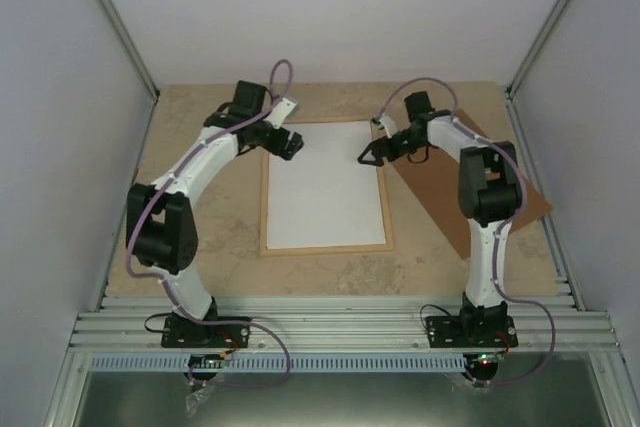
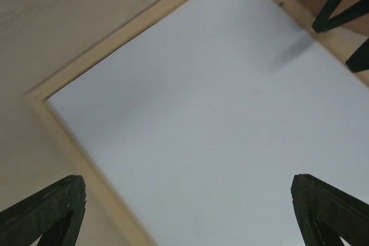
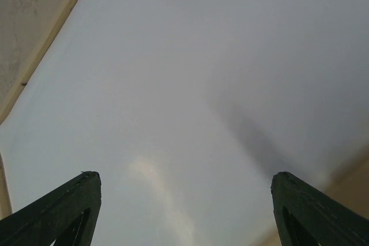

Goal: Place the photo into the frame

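Note:
The photo [image 1: 325,185] lies white back up inside the pale wood frame [image 1: 264,209] in the middle of the table. It fills the left wrist view [image 2: 213,119], with the frame's edge [image 2: 63,136] beside it, and the right wrist view [image 3: 190,84], with the frame's edge [image 3: 52,33] at upper left. My left gripper [image 1: 293,144] is open and empty over the frame's far left corner. My right gripper [image 1: 370,155] is open and empty over the frame's far right corner; its fingers [image 2: 340,4] show in the left wrist view.
A flat brown backing board [image 1: 520,197] lies on the table right of the frame, partly under my right arm. The tan tabletop [image 1: 210,247] is walled by white panels on three sides, with a metal rail along the near edge.

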